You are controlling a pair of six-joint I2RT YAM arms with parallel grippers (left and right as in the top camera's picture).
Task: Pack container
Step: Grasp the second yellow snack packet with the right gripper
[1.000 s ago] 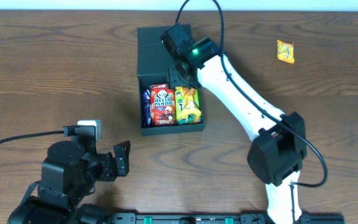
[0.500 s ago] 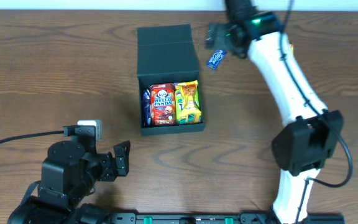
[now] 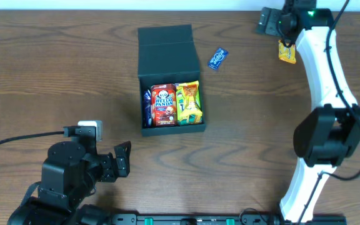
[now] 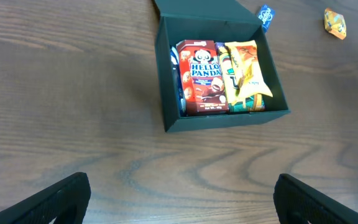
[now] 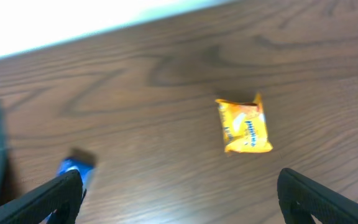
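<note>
**While the container waits open, the right arm lines up on the yellow packet**

Since the right arm (image 3: pixel 322 75) hovers at the far right of the tabletop (image 3: pixel 55 75) with the right jaws spread wide and empty, the step in hand looks like picking up the yellow packet (image 5: pixel 245 126) lying flat below them. In the wrist view the packet sits right of the midline. The arm should shift until the packet lies centred between the jaws, then come straight down and close across its narrower width, catching the flat body rather than a crimped end. A small blue packet (image 3: pixel 217 58) lies loose just beside the container's lid and will likely need the same care.

The container (image 3: pixel 172 130) stands mid-tabletop with its lid flap laid back, well apart from the yellow packet. The left arm (image 3: pixel 67 178) rests at the near left, the left jaws also wide and holding nothing.

One label reads clearly: "HELLO PANDA" on the red box (image 4: pixel 201 78) inside the container. Beside it is a yellow-green packet (image 4: pixel 246 74) whose print is too small to read. The loose yellow packet's lettering is blurred.
</note>
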